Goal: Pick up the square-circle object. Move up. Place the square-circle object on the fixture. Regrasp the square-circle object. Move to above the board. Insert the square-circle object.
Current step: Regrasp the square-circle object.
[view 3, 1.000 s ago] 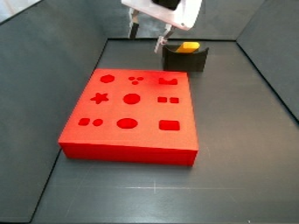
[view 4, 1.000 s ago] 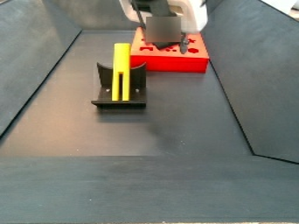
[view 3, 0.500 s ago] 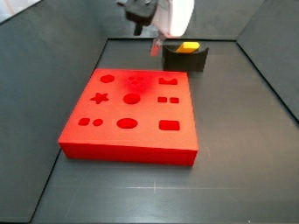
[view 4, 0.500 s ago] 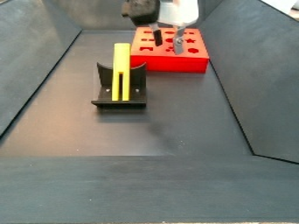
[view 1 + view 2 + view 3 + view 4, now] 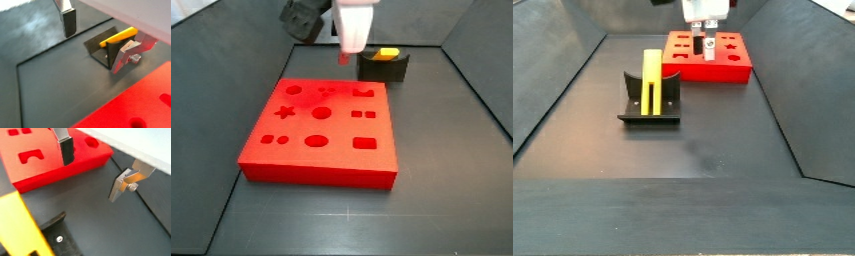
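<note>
Peg and cradle first: we see the square-circle object [image 5: 651, 78] lying in the notch of the fixture [image 5: 651, 100], yellow along the length that shows, with its orange end [image 5: 385, 52] poking out at the far side in a side view. Its long axis runs along the notch, at a slope to the floor. The end effector [image 5: 342, 55] hangs well above the floor, between the fixture and the board [image 5: 318, 130] and near the board's far edge, so the peg lies off to one side of it and lower down. Its silver fingers [image 5: 69, 22] stand apart with nothing between them; in both wrist views the gap is bare. We judge that the regrasp comes next, which calls for the end effector to travel sideways over the fixture and come down with its fingers straddling the peg across its long axis. No brand, label or writing can be read on any piece, though the pictures are probably too coarse to show fine print.
</note>
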